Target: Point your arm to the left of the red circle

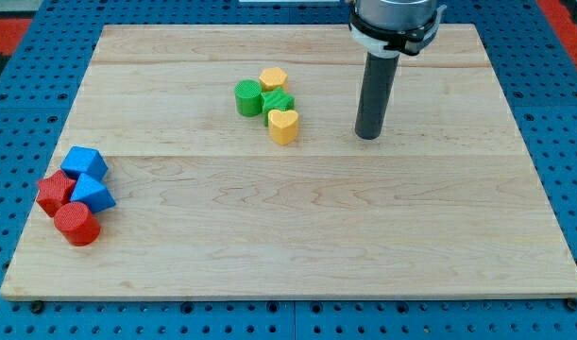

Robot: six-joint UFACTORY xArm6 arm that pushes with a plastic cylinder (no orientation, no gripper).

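My tip (367, 135) touches none of two green (248, 97), two yellow (282, 125), two blue (84, 162), two red (76, 225) blocks.

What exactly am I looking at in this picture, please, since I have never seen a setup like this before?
This is a single camera picture looking down at an angle on a wooden board. The dark rod coming down near the view's top right is the end of my robot arm; it carries no gripper and holds nothing. Its lower end, my tip, slides on the board and pushes blocks.

Near the view's top middle, left of my tip, sits a tight group: a yellow hexagon, a green cylinder, a green star-like block and a yellow heart.

At the view's left edge is another group: a blue block, a red block, a second blue block and the red circle. My tip is far from it.
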